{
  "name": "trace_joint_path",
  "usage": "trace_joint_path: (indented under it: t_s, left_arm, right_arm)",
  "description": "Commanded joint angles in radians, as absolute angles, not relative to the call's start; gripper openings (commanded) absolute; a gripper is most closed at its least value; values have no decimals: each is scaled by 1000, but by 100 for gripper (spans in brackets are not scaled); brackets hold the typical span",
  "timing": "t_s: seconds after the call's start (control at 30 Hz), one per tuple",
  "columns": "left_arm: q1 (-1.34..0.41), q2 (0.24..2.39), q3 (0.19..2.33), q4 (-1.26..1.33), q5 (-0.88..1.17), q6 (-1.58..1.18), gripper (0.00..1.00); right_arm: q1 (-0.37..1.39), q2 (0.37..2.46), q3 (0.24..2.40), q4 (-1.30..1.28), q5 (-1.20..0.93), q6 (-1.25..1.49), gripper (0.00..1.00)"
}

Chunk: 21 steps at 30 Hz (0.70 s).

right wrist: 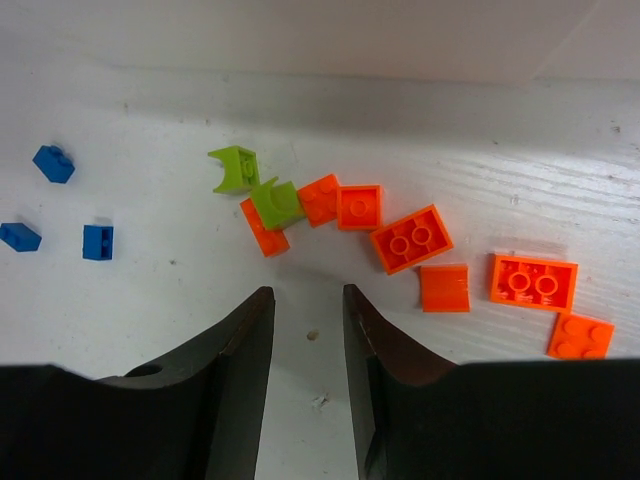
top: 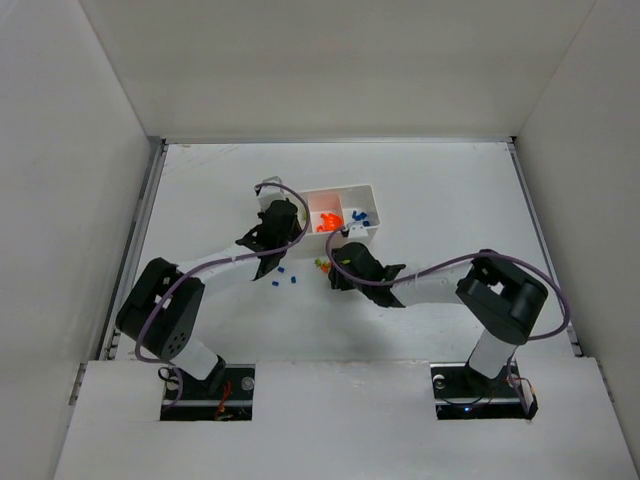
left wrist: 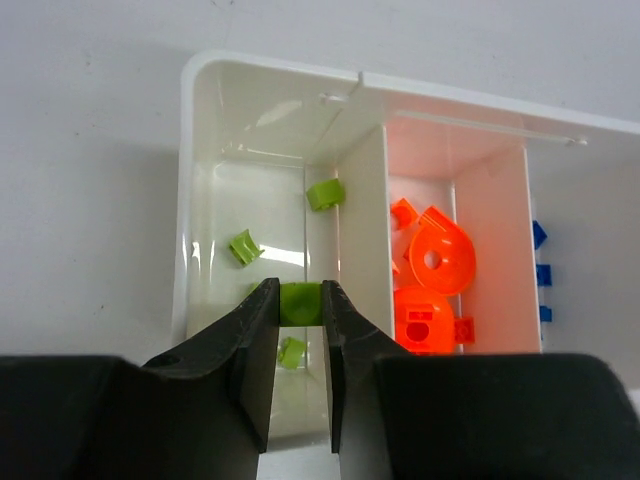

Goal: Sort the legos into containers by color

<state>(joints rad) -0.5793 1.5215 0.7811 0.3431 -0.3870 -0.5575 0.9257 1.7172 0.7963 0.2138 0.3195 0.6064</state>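
Observation:
The white tray (top: 372,190) sits at the table's middle back. My left gripper (left wrist: 300,300) is shut on a lime green brick (left wrist: 300,303) and holds it above the tray's left compartment (left wrist: 215,120), which holds at least four green bricks (left wrist: 244,246). The middle compartment holds orange pieces (left wrist: 441,258); blue bricks (left wrist: 540,236) show in the right one. My right gripper (right wrist: 305,300) is open and empty just above the table, in front of a row of orange bricks (right wrist: 411,237) and two green bricks (right wrist: 276,200). Three blue bricks (right wrist: 97,241) lie to its left.
Loose blue bricks (top: 281,279) lie on the table between the two arms. White walls enclose the table on the left, back and right. The tray's thin dividers (left wrist: 364,200) stand close beside my left fingers.

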Motion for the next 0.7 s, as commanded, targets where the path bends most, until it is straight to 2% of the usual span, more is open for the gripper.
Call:
trace_joint_path:
  t_s: [0.0, 0.1, 0.3, 0.53, 0.67]
  left_arm:
    - [-562, 1539, 830, 400, -383, -552, 18]
    - [-561, 1548, 834, 402, -385, -549, 20]
    - [-573, 1514, 809, 399, -387, -543, 34]
    - [-603, 1353, 686, 393, -396, -555, 32]
    - [-642, 1249, 595, 356, -414, -557, 31]
  right_arm:
    - [946, 1738, 831, 224, 342, 606, 40]
    - [946, 1752, 844, 222, 341, 603, 40]
    - [955, 1792, 888, 216, 345, 591, 40]
    - [953, 1850, 930, 209, 362, 577, 38]
    - [958, 1864, 939, 204, 367, 580, 29]
